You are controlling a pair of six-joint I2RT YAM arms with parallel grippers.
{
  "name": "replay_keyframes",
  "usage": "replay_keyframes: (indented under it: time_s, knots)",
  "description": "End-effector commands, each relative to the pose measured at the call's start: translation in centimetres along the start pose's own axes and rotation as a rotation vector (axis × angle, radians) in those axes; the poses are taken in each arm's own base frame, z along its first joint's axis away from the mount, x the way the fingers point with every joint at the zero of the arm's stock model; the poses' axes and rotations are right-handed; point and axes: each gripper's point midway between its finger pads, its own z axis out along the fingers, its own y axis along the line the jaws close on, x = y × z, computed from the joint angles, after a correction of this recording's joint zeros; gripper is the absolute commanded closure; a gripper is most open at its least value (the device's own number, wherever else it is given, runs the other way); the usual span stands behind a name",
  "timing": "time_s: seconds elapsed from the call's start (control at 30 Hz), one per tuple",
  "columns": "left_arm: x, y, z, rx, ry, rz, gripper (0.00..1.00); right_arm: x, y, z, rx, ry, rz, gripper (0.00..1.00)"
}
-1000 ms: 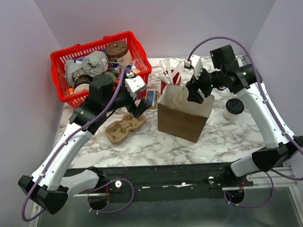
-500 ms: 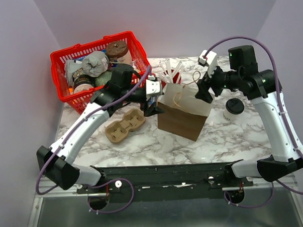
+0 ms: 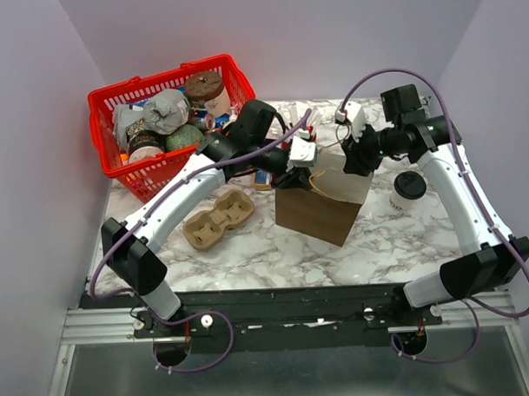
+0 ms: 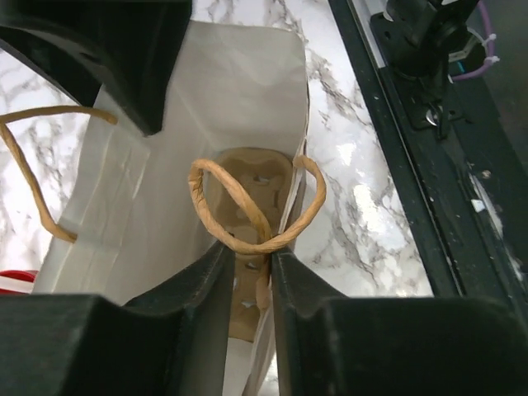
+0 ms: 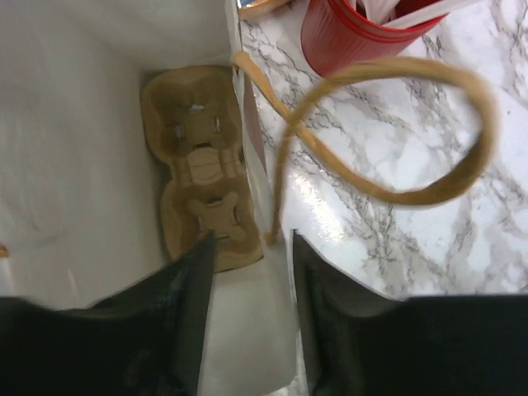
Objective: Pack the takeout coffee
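Note:
The takeout coffee (image 3: 408, 191), a cream cup with a black lid, stands on the marble to the right of the brown paper bag (image 3: 313, 212), apart from both grippers. My left gripper (image 3: 305, 159) (image 4: 250, 252) straddles the bag's front rim. Its jaws stand narrowly apart, with the paper wall and the twine handle (image 4: 247, 239) between them. My right gripper (image 3: 357, 163) (image 5: 252, 243) straddles the bag's back rim, open, with the wall (image 5: 262, 206) between its fingers. A cardboard cup carrier (image 5: 198, 165) lies on the bag's floor.
A second cup carrier (image 3: 217, 219) lies on the table left of the bag. The red basket (image 3: 105, 104) of packed food stands at the back left. A red cup (image 5: 355, 37) with white cutlery stands just behind the bag.
My left arm has swung right from the table carrier to the bag's rim and its jaws have narrowed. My right gripper has come onto the opposite rim and narrowed too.

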Motion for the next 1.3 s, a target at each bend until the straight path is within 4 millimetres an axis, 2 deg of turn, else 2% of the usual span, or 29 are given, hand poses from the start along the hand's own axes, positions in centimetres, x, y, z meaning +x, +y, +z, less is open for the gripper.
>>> replay_keyframes:
  time_s: [0.0,0.07,0.1,0.13,0.17,0.23,0.33,0.37,0.47,0.5,0.6,0.83,1.03,1.27]
  knots:
    - [-0.6,-1.8,-0.2,0.090,-0.003,-0.010,0.72,-1.1,-0.5,0.7,-0.023,-0.048,-0.048,0.73]
    - [-0.5,-2.2,-0.4,0.109,0.012,-0.002,0.76,-1.6,-0.2,0.5,-0.033,-0.066,-0.051,0.85]
    - [-0.4,-2.3,-0.5,0.116,0.018,-0.007,0.79,-1.7,-0.1,0.5,-0.037,-0.070,-0.052,0.95]
    - [-0.2,-2.7,-0.7,0.129,0.032,-0.029,0.85,-2.0,-0.1,0.2,-0.034,-0.082,-0.056,0.99]
    - [-0.6,-2.4,-0.7,0.128,0.031,-0.009,1.00,-2.3,0.1,0.1,-0.042,-0.094,-0.057,0.99]
    - [-1.2,-2.5,-1.0,0.135,0.029,-0.011,1.00,-2.9,0.3,-0.2,-0.050,-0.113,-0.049,0.99]
    - [-4.7,-1.6,-2.0,0.076,-0.036,0.035,1.00,-4.7,0.6,-1.1,-0.063,-0.167,-0.039,0.99]
    - [-6.2,-1.8,-2.7,0.050,-0.063,0.060,1.00,-6.0,0.7,-2.0,-0.061,-0.203,-0.053,0.99]
    - [-9.3,-1.5,-3.9,-0.009,-0.128,0.095,1.00,-7.7,0.8,-3.3,-0.056,-0.251,-0.059,0.99]
    - [-9.8,-1.3,-4.2,-0.023,-0.137,0.099,1.00,-8.5,0.9,-4.2,-0.046,-0.277,-0.081,1.00]
    - [-11.2,-1.2,-4.8,-0.044,-0.156,0.094,1.00,-9.5,1.1,-5.6,-0.021,-0.309,-0.128,0.99]
    - [-13.6,-1.0,-5.4,-0.069,-0.227,0.041,1.00,-10.8,1.4,-7.7,0.002,-0.339,-0.131,0.99]
    - [-13.9,-1.1,-5.4,-0.063,-0.245,0.004,1.00,-10.8,2.0,-8.1,-0.018,-0.333,-0.110,0.99]
    - [-12.8,-1.8,-4.9,-0.041,-0.252,-0.043,1.00,-9.7,2.5,-8.0,-0.034,-0.291,-0.099,0.99]
